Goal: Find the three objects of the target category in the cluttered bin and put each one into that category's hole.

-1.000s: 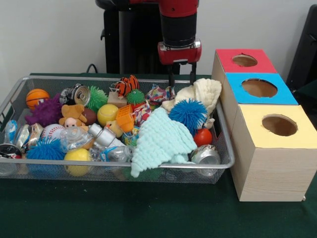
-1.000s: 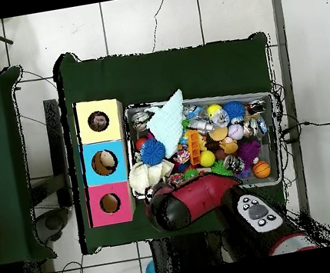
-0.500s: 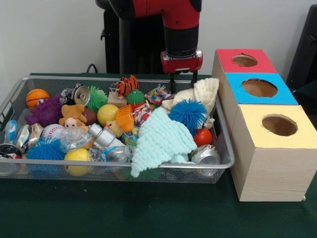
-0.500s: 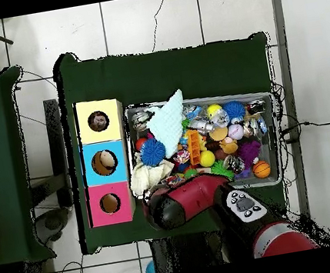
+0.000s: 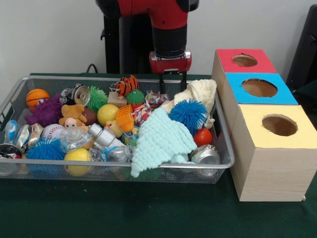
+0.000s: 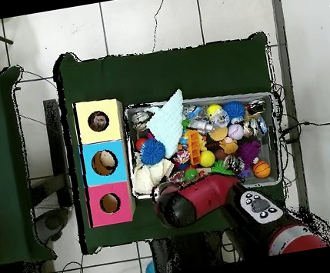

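A wire mesh bin point(image 5: 124, 171) holds a heap of toys, balls, cans and cloths. My gripper point(image 5: 173, 85) hangs open over the bin's back edge with nothing between its fingers. It sits just left of a cream cloth point(image 5: 199, 94) and above a multicoloured bundle point(image 5: 156, 98). In front of it lie a blue spiky ball point(image 5: 188, 113) and a mint knitted cloth point(image 5: 161, 139). To the right stand three boxes with round holes: red point(image 5: 225, 58), blue point(image 5: 285, 94) and yellow point(image 5: 257, 130). In the overhead view the red arm point(image 6: 194, 200) hides the gripper.
Further left in the bin are a yellow ball point(image 5: 107, 114), a teddy point(image 5: 73, 115), a purple spiky toy point(image 5: 45, 111), a small basketball point(image 5: 36, 96), a baseball point(image 5: 51, 132) and crushed cans point(image 5: 205, 154). The boxes stand close against the bin's right wall.
The gripper came down a little, then moved left along the bin's back edge, away from the cream cloth. It stays open. The bin's contents look much the same.
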`<state>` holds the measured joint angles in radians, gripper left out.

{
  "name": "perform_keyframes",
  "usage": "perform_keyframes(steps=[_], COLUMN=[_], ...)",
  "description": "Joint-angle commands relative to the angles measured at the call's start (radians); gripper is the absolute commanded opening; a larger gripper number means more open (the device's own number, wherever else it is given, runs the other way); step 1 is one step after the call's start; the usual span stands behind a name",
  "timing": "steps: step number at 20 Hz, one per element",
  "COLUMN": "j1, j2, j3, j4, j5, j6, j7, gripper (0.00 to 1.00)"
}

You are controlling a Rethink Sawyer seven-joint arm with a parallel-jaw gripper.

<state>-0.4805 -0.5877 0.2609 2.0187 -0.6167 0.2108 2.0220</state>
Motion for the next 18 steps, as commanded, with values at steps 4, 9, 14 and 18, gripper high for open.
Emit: perform_keyframes(steps=[4, 9, 14, 18], j1=[-0.089, -0.084, -0.076, -0.056], j2=[-0.037, -0.04, -0.015, -0.001], j3=[0.078, 0.073, 0.056, 0.036], j4=[-0.11, -0.111, -0.122, -0.135], j5=[-0.037, -0.044, -0.064, -0.073], j6=[0.074, 0.077, 0.05, 0.033], j7=[-0.089, -0.084, -0.072, -0.05], gripper=[1.0, 1.0, 1.0, 1.0])
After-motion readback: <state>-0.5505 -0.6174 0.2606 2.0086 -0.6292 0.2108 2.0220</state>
